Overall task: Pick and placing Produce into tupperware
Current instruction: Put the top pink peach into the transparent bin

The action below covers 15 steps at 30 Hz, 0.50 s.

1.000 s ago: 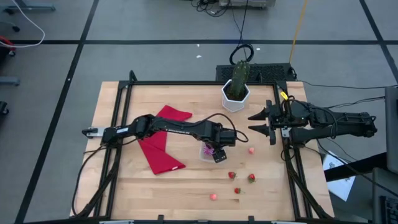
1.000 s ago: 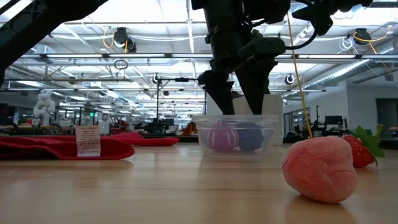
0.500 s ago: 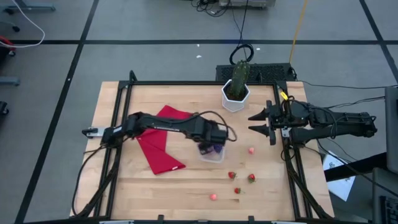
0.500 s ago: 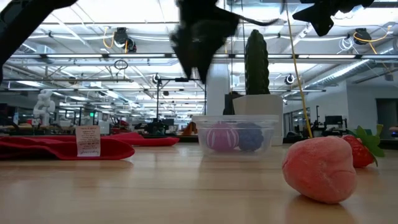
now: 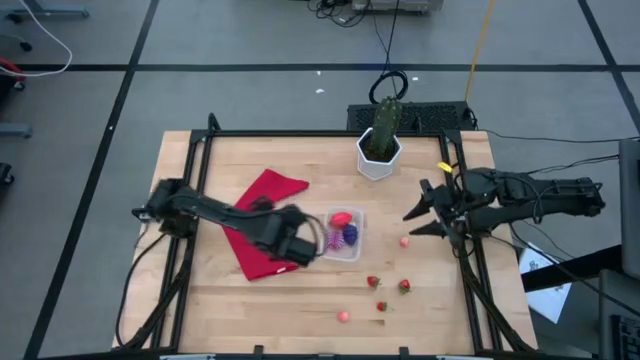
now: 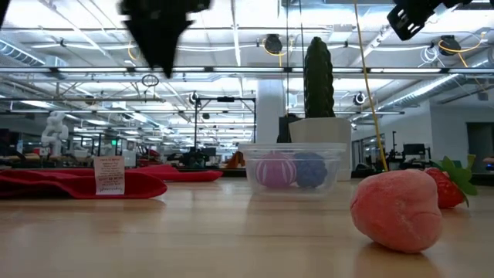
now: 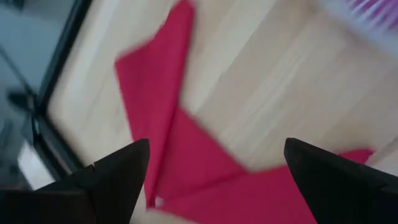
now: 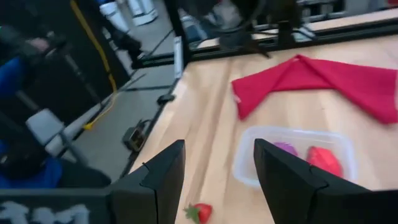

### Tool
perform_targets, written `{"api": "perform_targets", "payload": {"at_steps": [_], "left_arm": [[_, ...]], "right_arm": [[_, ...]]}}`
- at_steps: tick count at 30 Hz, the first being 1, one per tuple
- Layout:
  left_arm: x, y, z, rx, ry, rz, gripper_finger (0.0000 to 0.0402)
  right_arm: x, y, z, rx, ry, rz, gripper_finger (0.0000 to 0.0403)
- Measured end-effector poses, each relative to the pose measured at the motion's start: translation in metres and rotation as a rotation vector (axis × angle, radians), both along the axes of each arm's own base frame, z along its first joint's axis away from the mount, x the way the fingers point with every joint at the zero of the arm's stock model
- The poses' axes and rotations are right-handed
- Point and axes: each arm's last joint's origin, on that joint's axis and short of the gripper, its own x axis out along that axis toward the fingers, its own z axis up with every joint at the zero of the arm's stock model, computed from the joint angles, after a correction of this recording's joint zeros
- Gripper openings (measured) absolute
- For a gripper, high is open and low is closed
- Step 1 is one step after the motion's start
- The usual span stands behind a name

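No readable text anywhere. Only candidate: a small white tag (image 6: 109, 175) on the red cloth (image 6: 77, 184) at left in the low view. It carries rows of print, possibly a care label, but too small to make out. No brands, numbers or signs elsewhere.

Non-task stuff: wooden tabletop (image 5: 200, 310), light planks, black frame rails along its edges. Red cloth (image 5: 262, 225) lies crumpled left of centre, folded into a rough V; low view shows a white tag (image 6: 109, 175) standing up from it. White hexagonal pot (image 5: 378, 158) sits at the far edge, upright, holding a green cactus-like plant (image 5: 387, 122). Black cables (image 5: 385, 40) and a yellow one (image 5: 480, 45) run over the grey floor beyond the tabletop.
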Motion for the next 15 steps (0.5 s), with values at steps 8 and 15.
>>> {"api": "perform_targets", "payload": {"at_steps": [8,15], "left_arm": [[-0.051,-0.01,-0.028,0.031,0.049,0.114,0.0379],[-0.057,0.0,-0.042,0.081,0.143,0.066,0.0379]], "right_arm": [[0.008,0.018,-0.01,-0.104,0.068,0.096,0.0185],[0.034,0.026,-0.04,-0.288,0.287,0.001,0.0185]]}}
